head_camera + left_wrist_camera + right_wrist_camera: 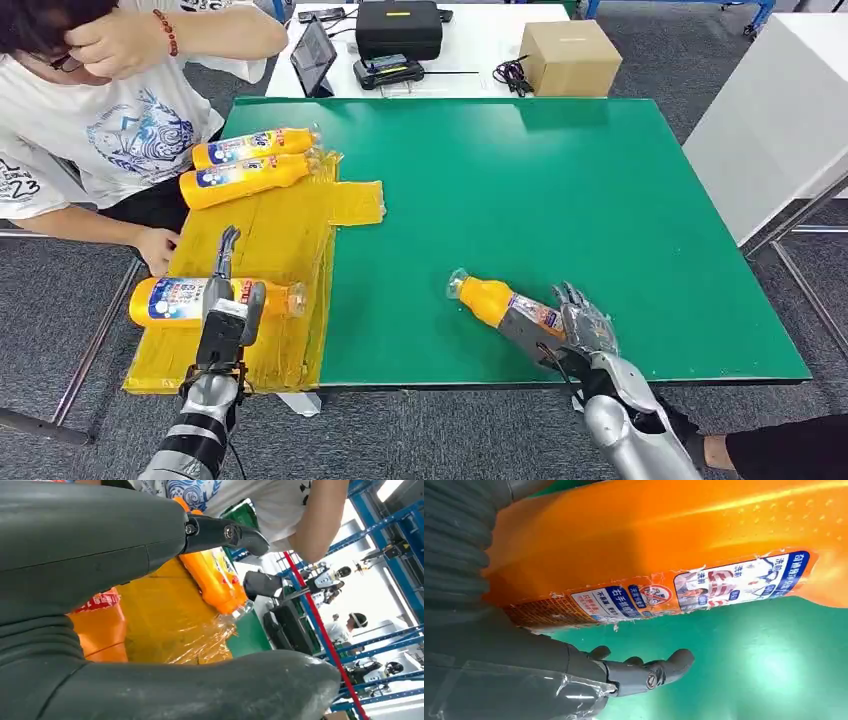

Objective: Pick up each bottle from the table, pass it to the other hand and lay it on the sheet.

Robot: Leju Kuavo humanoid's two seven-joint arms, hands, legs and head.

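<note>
Fourth bottle [495, 300] lies on green table [600, 200] near front edge, right hand [575, 325] open around its base; lift level, keep wrap firm before handover; left hand [228, 300] fingers apart, holding nothing, above bottle on yellow sheet [290, 240]

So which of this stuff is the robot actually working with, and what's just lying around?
Job: four orange bottles, one at the right hand on the table, bottle; three on the yellow sheet; left hand.
Lying about: cardboard box, black case, tablet, a person.
</note>
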